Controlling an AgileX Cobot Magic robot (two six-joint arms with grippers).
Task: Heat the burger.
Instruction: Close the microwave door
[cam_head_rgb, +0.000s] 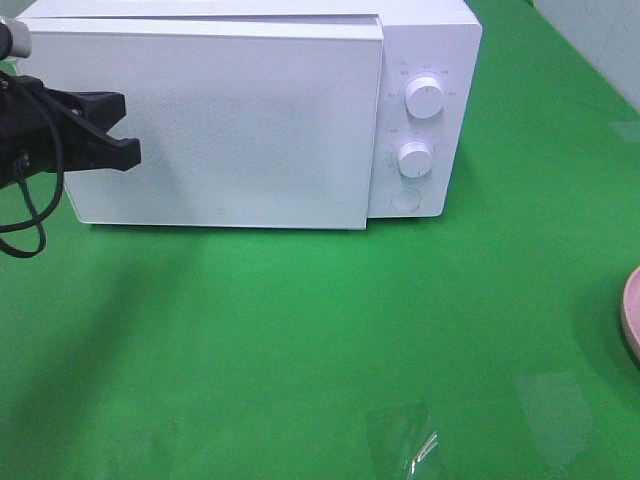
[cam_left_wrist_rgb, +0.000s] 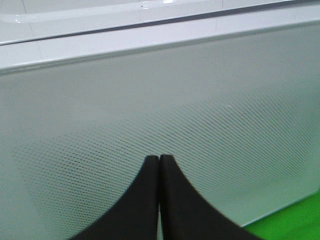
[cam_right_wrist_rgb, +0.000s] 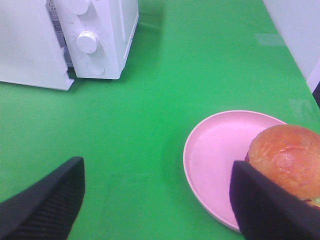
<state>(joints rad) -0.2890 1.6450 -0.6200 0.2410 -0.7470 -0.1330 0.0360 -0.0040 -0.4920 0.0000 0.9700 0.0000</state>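
Microwave (cam_head_rgb: 230, 110), a white boxy one with a wide speckled front door, stands at the back of the green tabletop (cam_head_rgb: 300, 340), and two round white knobs sit one above the other on its control panel: the upper knob (cam_head_rgb: 425, 97) and the lower knob (cam_head_rgb: 415, 158), with a round button (cam_head_rgb: 405, 199) below them. The door's edge beside the panel stands slightly proud of the body. From where I stand, the black left gripper (cam_head_rgb: 125, 130) hangs in front of the door near its far-left side, with its two dark fingers (cam_left_wrist_rgb: 172, 200) pressed together so that only a thin seam shows between them, nothing held; its tip is close to the dotted door surface, though I cannot tell whether it touches. Off to the right, the tall round burger with its glossy orange-brown bun (cam_right_wrist_rgb: 287, 160) sits on the shallow pink plate (cam_right_wrist_rgb: 215, 155), well apart from the microwave. The black right gripper (cam_right_wrist_rgb: 155, 205) hovers over the table just beside that plate with its jaws spread wide, one finger (cam_right_wrist_rgb: 260, 210) crossing the plate's rim next to the bun, the other out over bare green cloth, holding nothing
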